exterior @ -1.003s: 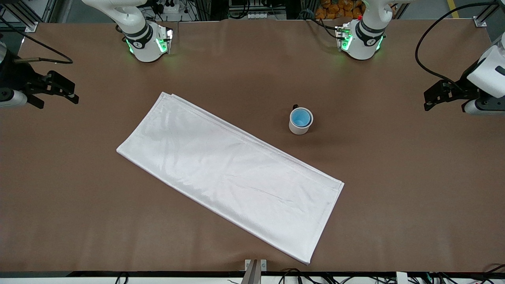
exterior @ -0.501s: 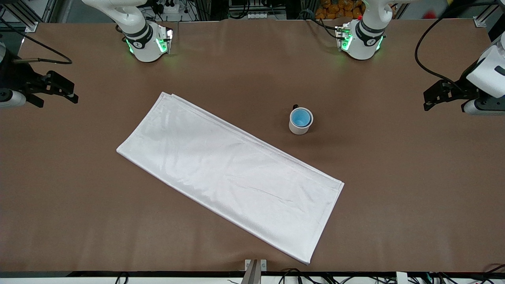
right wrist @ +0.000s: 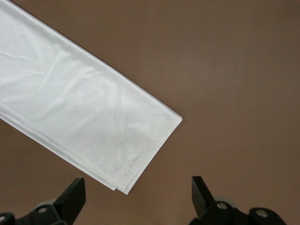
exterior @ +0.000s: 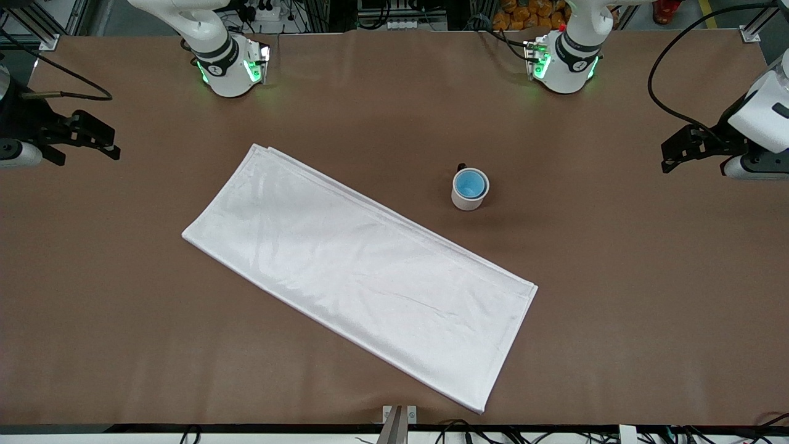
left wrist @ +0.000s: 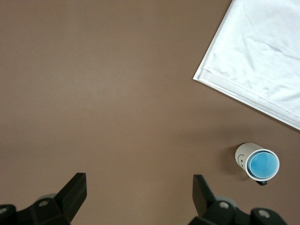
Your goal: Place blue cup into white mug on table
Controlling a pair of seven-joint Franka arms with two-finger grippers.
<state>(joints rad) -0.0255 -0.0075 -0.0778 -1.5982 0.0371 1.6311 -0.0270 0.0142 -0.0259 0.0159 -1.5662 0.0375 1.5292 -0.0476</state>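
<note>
The blue cup (exterior: 470, 183) sits inside the white mug (exterior: 466, 200), which stands upright on the brown table (exterior: 616, 277) beside the white cloth. The mug's small black handle points toward the robots' bases. In the left wrist view the blue cup (left wrist: 263, 164) shows inside the white mug (left wrist: 243, 157), whose side bears dark marks. My left gripper (exterior: 672, 157) is open and empty above the table's edge at the left arm's end, far from the mug; it also shows in the left wrist view (left wrist: 139, 191). My right gripper (exterior: 105, 143) is open and empty at the right arm's end; it also shows in the right wrist view (right wrist: 138, 194).
A large folded white cloth (exterior: 357, 265) lies slantwise across the middle of the table, also in the left wrist view (left wrist: 258, 61) and the right wrist view (right wrist: 79, 112). Both arm bases (exterior: 228, 68) stand along the edge farthest from the front camera.
Both grippers have stayed almost exactly in place. The mug, cup and cloth have not moved.
</note>
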